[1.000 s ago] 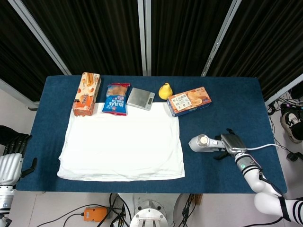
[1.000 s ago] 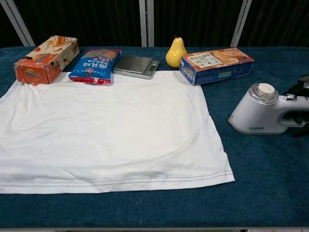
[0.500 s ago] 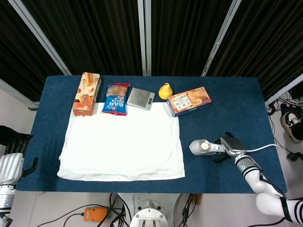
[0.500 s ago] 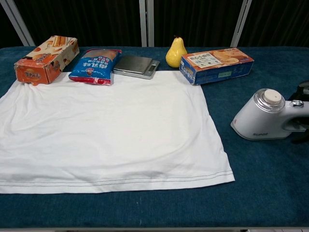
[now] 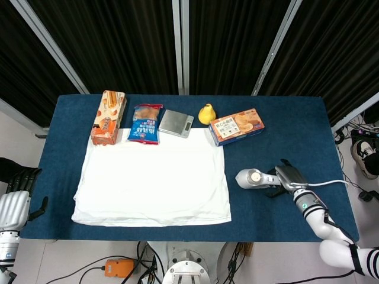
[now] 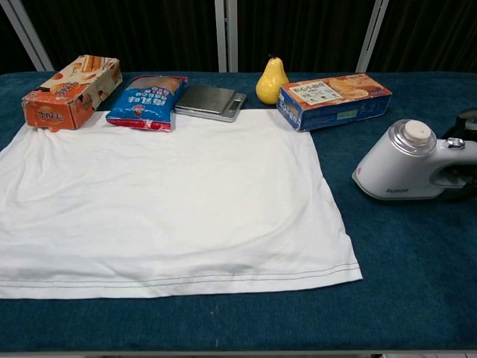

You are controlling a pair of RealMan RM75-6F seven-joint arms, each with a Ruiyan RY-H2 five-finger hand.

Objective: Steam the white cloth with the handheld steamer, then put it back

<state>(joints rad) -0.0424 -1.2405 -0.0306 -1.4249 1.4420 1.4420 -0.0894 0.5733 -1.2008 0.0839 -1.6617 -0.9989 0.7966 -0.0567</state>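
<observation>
Head view shows the right hand (image 5: 288, 177) wrapped around the handle of the handheld steamer (image 5: 256, 178), whose head points away from the hand toward the white cloth (image 5: 154, 180). The cloth lies flat, well apart from that hand, beyond the steamer's nose. Judging by this, steaming looks not yet begun; steaming and return remain. The left hand (image 5: 16, 188) hangs off the table, fingers apart, holding nothing.

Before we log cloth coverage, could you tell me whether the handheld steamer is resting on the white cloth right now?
No, the handheld steamer is held just above bare blue table to the right of the white cloth, with a clear gap between them.
</observation>
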